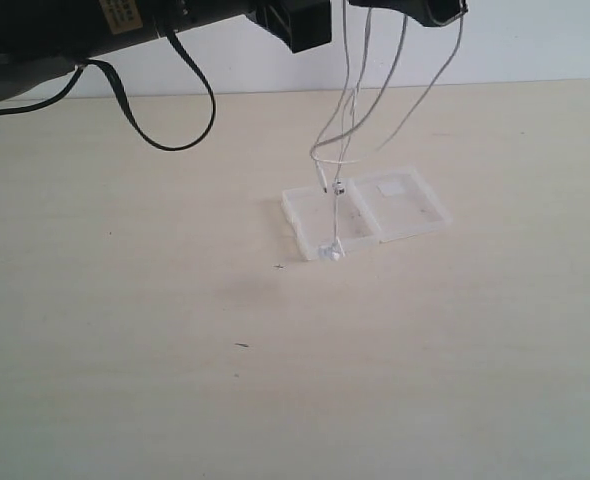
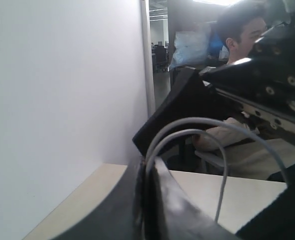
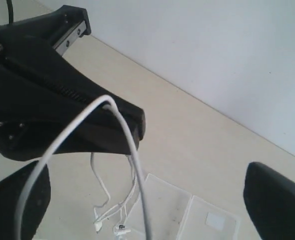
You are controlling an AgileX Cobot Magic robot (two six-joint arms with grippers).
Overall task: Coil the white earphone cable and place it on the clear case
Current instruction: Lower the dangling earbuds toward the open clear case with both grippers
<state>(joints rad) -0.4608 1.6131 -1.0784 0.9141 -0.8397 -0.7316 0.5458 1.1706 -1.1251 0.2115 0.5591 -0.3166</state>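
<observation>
One pale table (image 1: 125,380) lies wide and bare along its near side and out to the left, with only a few small dark specks on it, so there is plenty of free room there. Farther back, right of centre, sits one clear case (image 1: 420,215), lying open and flat as two halves, the right half carrying one small white patch (image 1: 393,187). One white earphone cable (image 1: 331,250) hangs in several loose strands above the case; its lowest end rests at the near edge of the left half, and two small tips dangle just over that half. Two pincers work above, at the top of the exterior view. The left gripper (image 2: 147,167) is clenched on the cable, which loops out from between its fingers. The right gripper (image 3: 147,170) stands spread wide and clamps nothing; a strand passes by one finger. One black robot cable (image 1: 190,135) droops at the left. The table's far edge meets a white wall (image 1: 535,50).
</observation>
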